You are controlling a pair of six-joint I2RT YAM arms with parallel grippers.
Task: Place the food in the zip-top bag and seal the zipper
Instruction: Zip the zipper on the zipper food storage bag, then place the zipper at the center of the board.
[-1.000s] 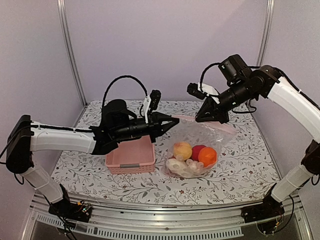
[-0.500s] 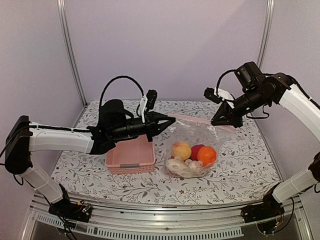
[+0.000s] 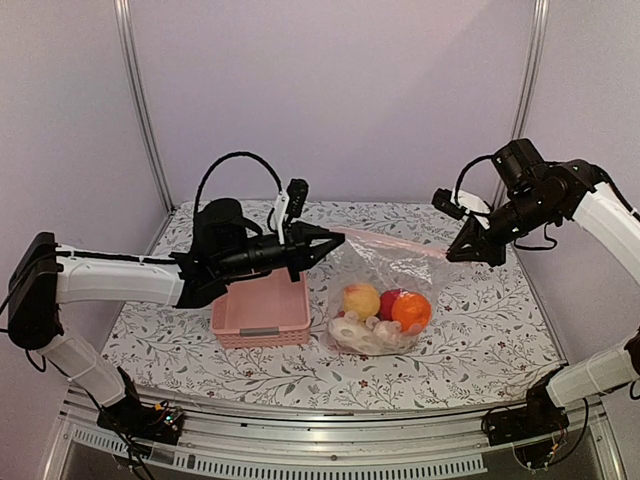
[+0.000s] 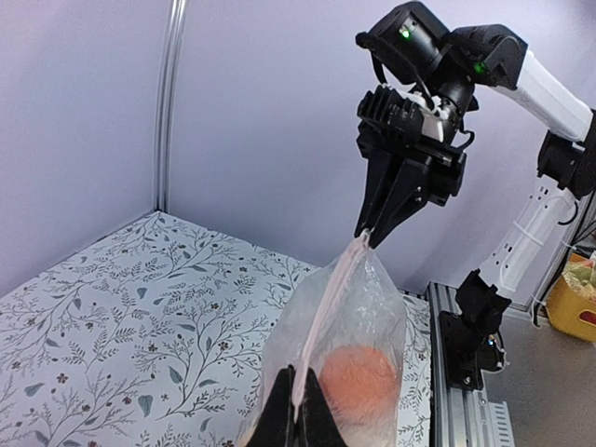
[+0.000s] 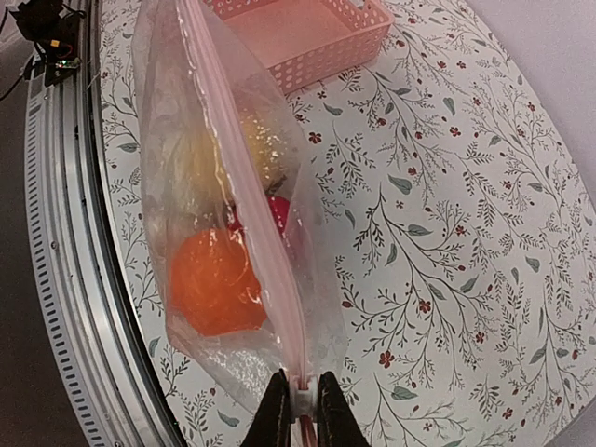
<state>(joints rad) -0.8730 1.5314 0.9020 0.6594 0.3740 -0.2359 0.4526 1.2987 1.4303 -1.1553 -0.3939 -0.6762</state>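
Top external view: zip-top bag (image 3: 385,290) held up over the bench (image 3: 480,330), between both arms, btm resting on bench w/ food inside. Food visible thru clear plastic: yellow piece (image 3: 362,300), red piece (image 3: 392,300), orange piece (image 3: 412,311), white pieces (image 3: 355,335) at btm. Zipper (image 3: 395,243) stretched taut, approx. horizontal, from left tool (image 3: 322,241) to right tool (image 3: 474,255). Left tool clamped on zipper's left end; right tool clamped on right end. Pink basket (image 3: 262,312) just left of bag, under left arm, standing on bench.

Left wrist view: left tool (image 4: 298,419) pinched tight on zipper (image 4: 324,317) at btm of frame. Zipper runs up and away to right tool (image 4: 370,235), fingers closed on far end. Orange piece (image 4: 358,377) seen thru bag wall (image 4: 372,307). Floral bench (image 4: 140,307) to the left.

Right wrist view: right tool (image 5: 300,402) closed on zipper (image 5: 242,158), strip nipped between fingers at btm edge. Zipper runs away as one pale pink line along bag's top edge; sealed or not along full length — cannot tell. Orange piece (image 5: 212,284) nearest tool, red piece (image 5: 277,212) beside it, yellow piece (image 5: 219,149) farther off, all inside bag (image 5: 168,112). Pink basket (image 5: 303,33) beyond bag on bench (image 5: 438,214).
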